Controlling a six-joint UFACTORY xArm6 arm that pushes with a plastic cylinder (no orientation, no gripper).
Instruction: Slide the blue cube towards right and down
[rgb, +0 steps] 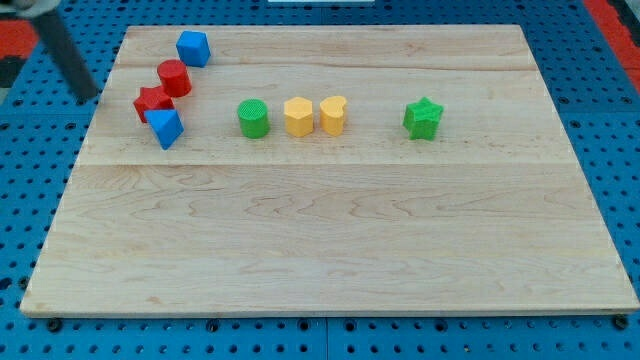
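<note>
eight blocks sitting on the counter (330, 240). blue cube (193, 48) lying up-right of the red cylinder (174, 77). my tip (90, 98) hovering left of that cylinder, apart from the cube, likely positioning to push. pincer: none fitted, state untellable.

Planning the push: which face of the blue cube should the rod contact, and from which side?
Contact the blue cube on its upper-left side, so it goes right and down. My tip sits off the board's left edge, lower-left of it. The red cylinder sits close below-left, so steer around it.
</note>
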